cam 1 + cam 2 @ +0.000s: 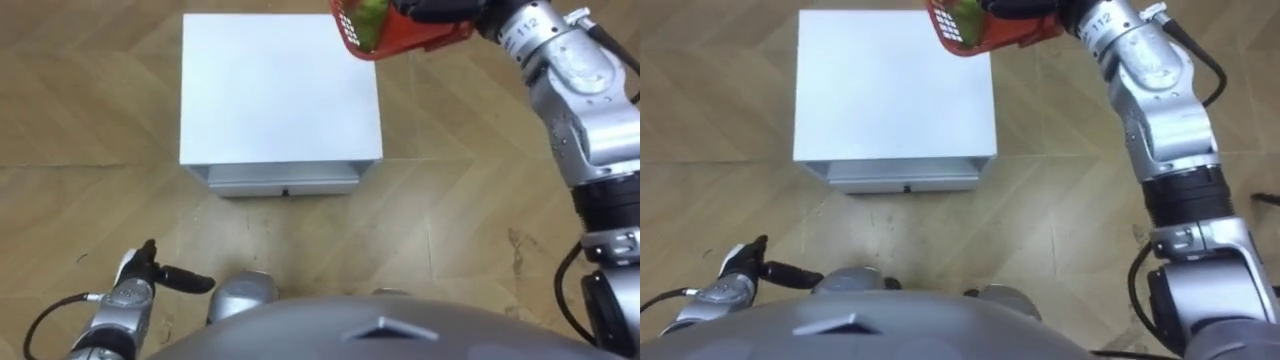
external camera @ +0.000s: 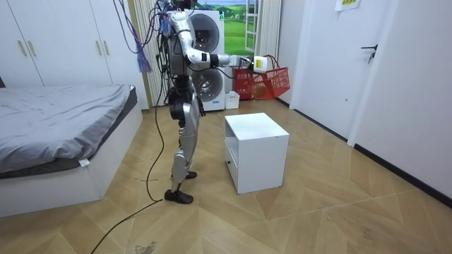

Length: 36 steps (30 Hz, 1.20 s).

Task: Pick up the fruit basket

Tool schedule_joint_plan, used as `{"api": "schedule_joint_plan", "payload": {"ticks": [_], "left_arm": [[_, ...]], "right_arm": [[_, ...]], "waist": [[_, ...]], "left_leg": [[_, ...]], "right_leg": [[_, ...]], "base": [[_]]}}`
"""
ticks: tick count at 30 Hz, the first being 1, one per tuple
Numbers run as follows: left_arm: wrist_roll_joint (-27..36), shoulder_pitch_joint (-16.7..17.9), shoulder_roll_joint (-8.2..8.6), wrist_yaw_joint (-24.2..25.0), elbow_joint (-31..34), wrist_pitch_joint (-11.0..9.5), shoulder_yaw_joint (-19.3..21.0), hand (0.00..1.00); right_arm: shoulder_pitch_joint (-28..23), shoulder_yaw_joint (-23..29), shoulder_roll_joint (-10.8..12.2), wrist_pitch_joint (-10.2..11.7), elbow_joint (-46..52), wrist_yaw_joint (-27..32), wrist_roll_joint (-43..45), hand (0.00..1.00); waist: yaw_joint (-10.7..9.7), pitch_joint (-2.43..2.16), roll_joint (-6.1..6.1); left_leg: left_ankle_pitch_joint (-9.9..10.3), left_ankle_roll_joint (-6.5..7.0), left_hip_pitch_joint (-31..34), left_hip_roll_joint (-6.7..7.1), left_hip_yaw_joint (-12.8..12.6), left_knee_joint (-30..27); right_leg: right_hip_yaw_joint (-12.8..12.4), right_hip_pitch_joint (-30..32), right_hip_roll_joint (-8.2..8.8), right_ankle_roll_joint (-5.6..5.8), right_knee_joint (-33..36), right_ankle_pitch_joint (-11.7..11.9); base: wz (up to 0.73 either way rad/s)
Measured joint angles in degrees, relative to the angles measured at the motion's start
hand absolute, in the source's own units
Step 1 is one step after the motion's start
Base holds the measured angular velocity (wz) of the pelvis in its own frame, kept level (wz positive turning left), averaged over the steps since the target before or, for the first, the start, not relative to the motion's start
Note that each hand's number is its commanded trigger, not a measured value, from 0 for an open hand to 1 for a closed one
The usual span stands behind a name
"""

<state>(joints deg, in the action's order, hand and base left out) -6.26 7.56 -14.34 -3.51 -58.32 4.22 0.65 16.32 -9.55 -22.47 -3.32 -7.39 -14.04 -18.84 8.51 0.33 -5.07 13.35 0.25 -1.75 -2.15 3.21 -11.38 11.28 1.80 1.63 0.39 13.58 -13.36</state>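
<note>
The red fruit basket (image 1: 392, 36) hangs in the air over the far right corner of the white cabinet (image 1: 270, 90), with green fruit (image 1: 372, 14) inside it. My right hand (image 1: 440, 10) is stretched out forward and is shut on the basket's top. In the room view the basket (image 2: 267, 83) hangs from that hand (image 2: 248, 62) well above the cabinet (image 2: 258, 144). My left hand (image 1: 140, 278) hangs low at my side, open and holding nothing. I stand upright next to the cabinet.
The cabinet has a drawer front (image 1: 285, 180) facing me. A bed (image 2: 56, 134) lies at the room view's left. A washing machine (image 2: 208, 77) stands behind me. Wooden floor (image 1: 470, 200) surrounds the cabinet.
</note>
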Motion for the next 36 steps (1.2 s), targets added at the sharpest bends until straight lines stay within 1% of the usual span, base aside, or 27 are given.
{"api": "schedule_joint_plan", "payload": {"ticks": [1,2,3,4,5,6,7,8,9,10,11,12,13,15,16,19,22,23,25,27,28,30,31,32,34,36], "left_arm": [[-0.73,0.06,-0.1,-0.11,-0.01,-0.21,1.05,0.0],[-1.09,0.79,0.28,-0.48,-0.55,-0.36,2.31,0.0],[-1.28,0.83,0.45,-0.46,-1.28,-0.37,2.23,0.0],[-1.36,0.7,0.61,-0.46,-1.25,-0.38,1.58,0.0],[-2.32,0.34,0.58,-0.5,-0.88,-0.67,-0.18,0.0],[-3.24,0.41,0.4,-0.92,-0.72,-0.87,-1.57,0.0],[-3.67,0.73,0.4,-1.15,-0.84,-0.69,-1.86,0.0],[-5.14,0.81,0.56,-1.24,-1.36,-0.15,-2.08,0.0],[-6.41,1.02,0.82,-1.21,-1.37,0.5,-1.95,0.0],[-7.24,1.03,0.91,-1.19,-1.38,0.69,-1.91,0.0],[-8.01,1.34,1.24,-0.94,-1.66,0.92,-1.78,0.0],[-8.39,1.89,1.83,-0.7,-1.78,1.13,-1.32,0.0],[-8.41,2.02,2.07,-0.55,-1.78,1.15,-1.11,0.0],[-8.42,2.21,2.29,0.22,-1.89,1.26,-0.85,0.0],[-8.42,2.21,2.29,0.3,-2.04,1.29,-0.84,0.0],[-8.41,1.4,2.44,0.53,-3.55,1.62,-0.9,0.0],[-8.41,1.09,2.63,1.08,-3.83,1.72,-1.12,0.0],[-8.44,0.97,2.55,1.18,-3.58,1.7,-1.45,0.0],[-8.51,0.99,2.4,1.31,-3.54,1.67,-1.46,0.0],[-9.08,0.29,2.18,1.55,-3.3,1.57,-1.46,0.0],[-9.07,0.26,2.1,1.6,-3.19,1.5,-1.46,0.0],[-9.07,-0.07,1.94,1.71,-3.06,0.79,-1.46,0.0],[-9.07,-0.13,1.92,1.71,-3.08,0.58,-1.46,0.0],[-9.05,-0.21,1.81,1.8,-3.22,0.47,-1.69,0.0],[-8.97,-0.23,1.54,1.91,-3.59,0.49,-3.18,0.0],[-8.97,-0.12,1.61,2.44,-3.64,0.5,-4.41,0.0]], "right_arm": [[0.14,-0.17,0.1,0.0,0.78,0.02,0.57,1.0],[-0.26,-0.7,0.24,0.05,1.83,0.15,0.99,1.0],[-0.63,-1.78,0.34,0.04,1.57,0.67,1.0,1.0],[-0.92,-2.12,0.22,0.04,1.42,0.92,1.0,1.0],[-1.48,-2.14,-0.56,0.03,0.87,1.02,1.0,1.0],[-1.75,-2.35,0.04,0.08,-0.44,0.83,1.06,1.0],[-1.99,-2.95,0.45,-0.04,-1.13,0.83,1.08,1.0],[-2.82,-3.5,0.65,-0.08,-1.34,0.4,1.07,1.0],[-3.53,-3.58,0.72,-0.07,-1.24,-0.06,1.19,1.0],[-3.47,-3.62,0.75,-0.08,-1.19,-0.14,1.36,1.0],[-3.4,-3.59,0.75,-0.06,-1.0,-0.29,1.51,1.0],[-3.42,-3.61,0.75,-0.07,-1.02,-0.36,1.53,1.0],[-3.41,-3.72,0.75,-0.07,-1.04,-0.54,1.52,1.0],[-3.42,-4.24,0.73,-0.08,-1.41,-2.05,1.37,1.0],[-3.42,-4.36,0.74,-0.08,-1.68,-2.45,1.37,1.0],[-3.43,-5.1,0.86,-0.49,-3.33,-4.14,1.39,1.0],[-3.42,-5.11,1.0,-0.52,-3.83,-4.36,1.37,1.0],[-3.39,-5.08,1.3,-0.5,-3.93,-4.17,1.3,1.0],[-3.03,-5.14,2.44,-0.47,-4.9,-4.17,1.42,1.0],[-1.93,-5.31,4.0,-0.47,-9.12,-3.69,1.31,1.0],[-1.64,-5.47,4.37,-0.47,-10.09,-3.35,1.3,1.0],[-1.56,-5.56,4.65,-0.46,-11.19,-2.48,1.21,1.0],[-1.39,-5.59,4.66,-0.38,-11.57,-2.28,1.16,1.0],[-0.65,-5.93,4.82,-0.3,-13.05,-1.89,1.13,1.0],[-0.01,-6.95,4.94,-0.24,-15.78,-1.3,1.05,1.0],[0.12,-8.04,5.03,-0.25,-18.19,-0.99,1.09,1.0]], "waist": [[0.79,-0.12,-0.84],[0.74,-0.21,-0.66],[-0.77,-0.07,-1.36],[-1.27,-0.02,-1.54],[-1.19,0.18,-2.29],[0.08,0.22,-2.86],[1.06,-0.04,-3.17],[1.89,0.21,-3.02],[2.95,0.47,-2.62],[3.25,0.45,-2.64],[3.3,0.49,-2.33],[3.11,0.59,-1.81],[3.26,0.64,-1.62],[3.35,0.78,-1.14],[3.3,0.79,-1.1],[3.26,0.82,-1.44],[2.93,0.88,-1.41],[2.98,0.86,-1.42],[3.29,0.82,-1.46],[4.71,0.68,-1.7],[4.91,0.67,-1.72],[6.13,0.76,-1.54],[6.24,0.8,-1.48],[5.98,0.97,-1.24],[6.09,1.08,-1.07],[6.16,1.36,-0.67]], "left_leg": [[0.05,-0.08,0.17,-0.23,0.5,-0.07],[0.26,-1.68,1.22,-1.39,-0.09,-1.18],[0.85,-2.6,2.77,-0.74,-3.42,-1.7],[0.6,-2.26,3.99,-0.1,-4.64,-0.79],[-3.01,0.17,7.73,1.55,-5.96,1.63],[-9.32,1.33,10.04,2.13,-8.33,1.95],[-9.65,1.43,9.12,2.36,-8.51,1.79],[-9.64,1.44,7.86,2.41,-7.64,1.85],[-9.62,1.41,7.28,2.5,-6.04,1.82],[-9.51,1.25,7.21,2.62,-5.34,1.8],[-9.03,0.9,6.98,3.08,-5.01,1.83],[-8.94,0.84,6.76,3.17,-4.99,1.84],[-8.95,0.84,6.76,3.11,-5.03,1.85],[-8.73,0.52,6.81,2.84,-5.15,1.92],[-8.5,0.35,6.83,2.81,-5.14,1.92],[-8.1,0.22,7.13,2.74,-4.91,1.36],[-7.11,0.42,8.91,2.71,-4.43,-1.26],[-6.51,0.55,9.97,2.73,-4.28,-2.43],[-6.0,0.7,11.35,2.69,-4.08,-3.76],[-5.88,0.84,12.3,2.79,-4.04,-4.39],[-5.87,0.87,12.54,2.79,-4.01,-4.4],[-5.87,0.96,13.93,2.8,-3.63,-4.51],[-5.87,0.97,14.33,2.84,-3.4,-4.6],[-5.87,0.97,15.23,2.89,-2.73,-5.09],[-5.87,0.96,15.62,2.89,-2.48,-5.21],[-5.86,0.95,16.63,2.94,-1.79,-5.34]], "right_leg": [[-0.44,0.67,-0.94,-1.05,-3.79,2.28],[0.49,-1.11,-1.41,-2.18,-5.21,5.82],[-1.42,-2.81,-0.86,-2.37,-6.11,6.08],[-2.65,-3.4,-0.44,-2.34,-6.27,6.06],[-4.22,-3.92,0.85,-1.43,-6.04,5.5],[-4.25,-4.13,1.69,0.66,-4.65,3.96],[-3.86,-4.3,1.97,1.15,-4.36,3.72],[-2.04,-4.4,2.05,1.88,-3.98,3.45],[-0.58,-4.47,2.32,2.21,-5.19,3.76],[-0.11,-4.08,2.59,2.37,-6.23,4.58],[0.67,-3.61,3.19,1.62,-6.13,4.83],[1.29,-3.96,3.25,1.45,-5.74,4.54],[1.6,-3.95,3.2,1.39,-5.73,4.51],[2.06,-4.03,2.85,0.63,-5.41,4.05],[2.24,-4.03,2.7,0.48,-5.15,3.94],[2.86,-3.95,2.13,0.21,-4.5,3.71],[3.2,-3.58,1.99,0.16,-3.94,3.53],[3.22,-3.06,1.97,0.13,-3.68,3.17],[3.43,-2.2,1.93,0.21,-3.6,3.1],[3.45,-0.97,2.11,0.38,-3.45,3.21],[3.53,-0.73,2.17,0.41,-3.4,3.23],[4.65,0.33,2.46,0.51,-2.64,3.22],[4.78,0.57,2.46,0.51,-2.65,3.22],[5.81,0.79,2.47,0.51,-2.69,3.21],[6.39,0.99,2.43,0.52,-2.69,3.21],[7.21,1.58,2.4,0.58,-2.68,3.17]], "base": [[-0.49],[0.08],[0.48],[0.84],[0.65],[0.4],[0.12],[0.06],[0.12],[0.22],[0.27],[0.23],[0.07],[0.03],[0.07],[0.04],[0.08],[0.1],[0.03],[0.0],[0.04],[0.09],[0.2],[0.25],[0.2],[0.16]]}}
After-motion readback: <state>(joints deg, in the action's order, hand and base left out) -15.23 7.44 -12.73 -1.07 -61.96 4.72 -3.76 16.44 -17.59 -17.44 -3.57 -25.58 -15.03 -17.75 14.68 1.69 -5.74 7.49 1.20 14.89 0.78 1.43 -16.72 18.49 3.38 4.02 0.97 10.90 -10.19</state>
